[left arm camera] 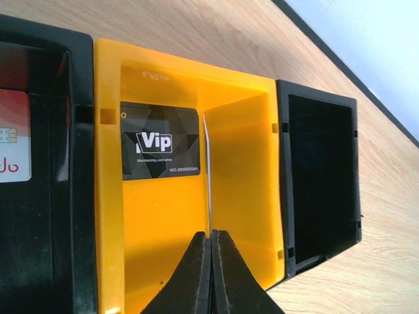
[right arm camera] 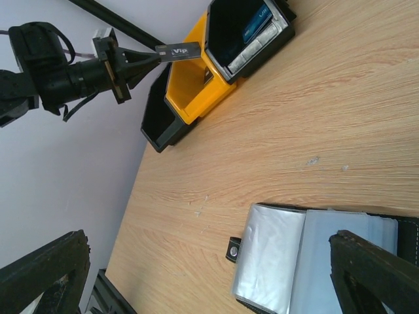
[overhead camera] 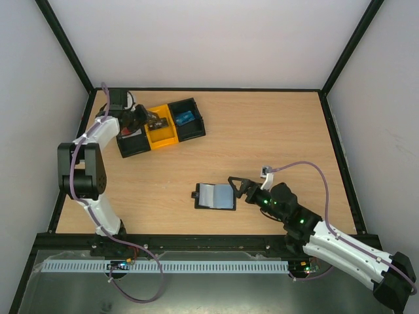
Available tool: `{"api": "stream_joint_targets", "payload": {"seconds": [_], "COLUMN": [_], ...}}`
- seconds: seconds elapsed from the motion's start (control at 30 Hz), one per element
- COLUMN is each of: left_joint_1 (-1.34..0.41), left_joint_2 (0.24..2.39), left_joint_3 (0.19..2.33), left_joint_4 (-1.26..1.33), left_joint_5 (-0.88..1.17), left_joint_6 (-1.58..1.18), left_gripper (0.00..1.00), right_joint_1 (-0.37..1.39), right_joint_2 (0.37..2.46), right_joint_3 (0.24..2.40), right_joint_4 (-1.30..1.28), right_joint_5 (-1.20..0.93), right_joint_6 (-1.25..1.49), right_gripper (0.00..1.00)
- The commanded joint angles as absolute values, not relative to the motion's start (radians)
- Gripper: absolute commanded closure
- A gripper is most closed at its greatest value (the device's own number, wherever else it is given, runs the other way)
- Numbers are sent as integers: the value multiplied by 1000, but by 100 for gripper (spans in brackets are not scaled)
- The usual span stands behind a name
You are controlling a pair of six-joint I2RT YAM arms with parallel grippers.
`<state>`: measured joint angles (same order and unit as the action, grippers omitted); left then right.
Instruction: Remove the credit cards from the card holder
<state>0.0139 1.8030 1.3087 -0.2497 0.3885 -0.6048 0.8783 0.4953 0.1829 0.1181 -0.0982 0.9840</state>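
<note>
Tabletop [overhead camera: 275, 137] of light wood holds a tray [overhead camera: 136, 145] and a card holder [overhead camera: 216, 196]. The card holder lies open and flat close to the near edge, about halfway along it. Its grey-blue pockets face up and its little black tab [overhead camera: 193, 195] points to the left edge.

The right claw [overhead camera: 237, 186] is at the right side of the card holder. Its two fingers [right arm camera: 373, 268] are wide apart and hold nothing. From the right wrist, one finger sits over the right part of the card holder [right arm camera: 308, 255].

The black-and-yellow tray is in the far left corner. The left claw [overhead camera: 149, 120] is over the yellow middle part. Its fingers [left arm camera: 196, 275] are pressed together on a thin card [left arm camera: 208, 170], seen from its edge as a white line. From the right wrist this thin card [right arm camera: 178, 51] looks dark with "Vip" on it.

A black Vip card [left arm camera: 160, 150] lies inside the yellow part. A blue card [overhead camera: 184, 118] lies in the black part nearest the right edge. A red and white card [left arm camera: 13, 144] lies in a black part next to the yellow one.
</note>
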Motion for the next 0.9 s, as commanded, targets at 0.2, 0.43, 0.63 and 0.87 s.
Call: {"api": "stream_joint_targets", "payload": {"seconds": [0.2,0.43,0.63,0.87], "left_joint_1": [-15,-21,-31,-36], "left_joint_2": [1892,1924,1943,1944], "left_joint_3": [1367,1388,1395,1395], "left_joint_4": [-296,-294,-291,-292], "left_joint_5": [318,302,293,264], "left_joint_6": [-571,-565,-564,-569], "left_gripper": [97,97,97,97], "right_joint_1": [877,879,878,879], "right_joint_2": [498,497,499,500], "right_joint_3": [207,207,205,205], "right_joint_4": [143,139,140,143], "right_joint_5": [-72,-66,-62,-66], "right_joint_6": [976,980,985,987], "right_gripper": [2,2,2,2]}}
